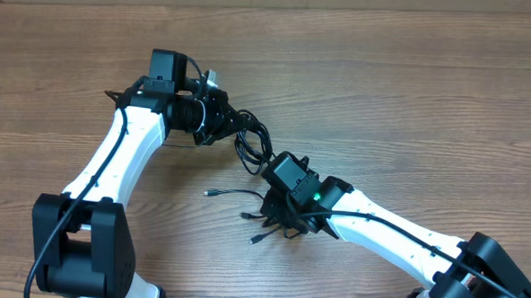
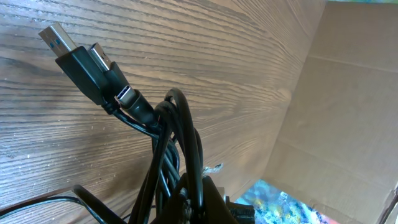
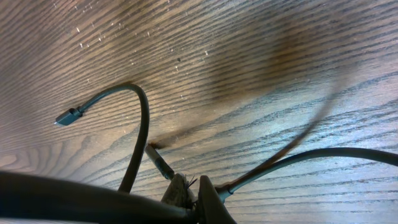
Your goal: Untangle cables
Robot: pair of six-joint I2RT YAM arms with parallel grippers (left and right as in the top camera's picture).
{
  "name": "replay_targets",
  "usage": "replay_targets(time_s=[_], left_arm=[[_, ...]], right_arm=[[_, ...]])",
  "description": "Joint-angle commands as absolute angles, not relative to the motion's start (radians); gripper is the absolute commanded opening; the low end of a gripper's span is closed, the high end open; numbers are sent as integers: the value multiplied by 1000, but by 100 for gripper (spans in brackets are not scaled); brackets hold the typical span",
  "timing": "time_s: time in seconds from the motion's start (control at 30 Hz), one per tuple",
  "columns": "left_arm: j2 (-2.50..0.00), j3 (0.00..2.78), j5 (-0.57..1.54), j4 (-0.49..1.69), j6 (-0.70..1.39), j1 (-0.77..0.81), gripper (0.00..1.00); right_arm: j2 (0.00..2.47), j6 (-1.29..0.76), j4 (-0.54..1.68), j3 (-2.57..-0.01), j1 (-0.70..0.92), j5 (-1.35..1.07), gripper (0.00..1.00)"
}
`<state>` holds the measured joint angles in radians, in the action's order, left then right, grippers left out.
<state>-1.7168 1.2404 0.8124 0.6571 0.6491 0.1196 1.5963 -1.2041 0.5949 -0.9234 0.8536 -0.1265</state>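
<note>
The cables are thin black cords bunched in a tangle at the table's middle, between my two grippers. My left gripper is shut on the upper part of the bundle. In the left wrist view a cord runs between its fingers, and the cables rise to three USB plugs. My right gripper sits just below the tangle, fingers shut. One cord arcs off to a small plug. Another cord leaves beside the right finger. Whether a cord is pinched there is unclear.
Loose plug ends lie on the wooden table left of and below the right gripper. A cardboard wall stands at the table's far edge. A thick black arm wire crosses the bottom of the right wrist view.
</note>
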Motion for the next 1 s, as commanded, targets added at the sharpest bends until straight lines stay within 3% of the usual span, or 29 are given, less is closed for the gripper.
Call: replay_targets(time_s=[0.0,0.5,0.8,0.97], left_arm=[[-1713,1245,848,654,634,116,4],[-1713,1245,850,744,169,131,4],[-1713,1245,1023,784,-162,187,4],[-1713,1245,1022,800,-168,191,4]], right_arm=[[1600,-1193,593,-916,859,-119,4],[1388,-842,863,-1090,798,-171,4],[1371,-671,888,-1141,588,-398,4],[1371,-672,837,-1141,442,-410,4]])
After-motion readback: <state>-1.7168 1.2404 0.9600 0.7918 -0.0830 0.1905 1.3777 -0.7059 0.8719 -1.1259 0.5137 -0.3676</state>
